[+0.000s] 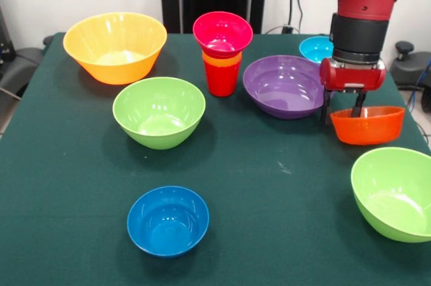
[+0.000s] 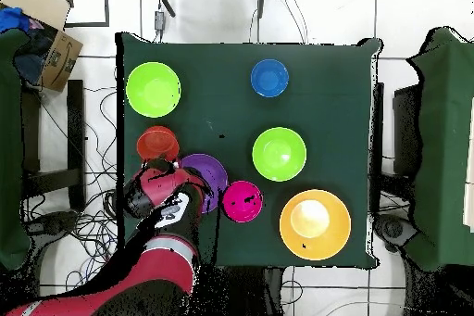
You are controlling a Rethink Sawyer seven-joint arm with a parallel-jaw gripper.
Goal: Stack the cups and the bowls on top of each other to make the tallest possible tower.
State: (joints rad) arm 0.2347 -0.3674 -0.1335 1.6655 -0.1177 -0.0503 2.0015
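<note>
Beside purple bowl [image 1: 283,85], fingers [image 1: 357,104] over orange bowl [image 1: 368,125]

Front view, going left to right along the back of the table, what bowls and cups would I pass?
Yellow-orange bowl → pink bowl on the stacked cups → purple bowl → light blue bowl → orange bowl, with the gripper at its rim.

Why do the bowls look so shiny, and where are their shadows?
In the front view, light from above leaves pale glare patches inside the yellow-orange bowl, the purple bowl and the dark blue bowl, with only soft, faint shadows on the green cloth. In the overhead view, the yellow-orange bowl's middle shines almost white.
</note>
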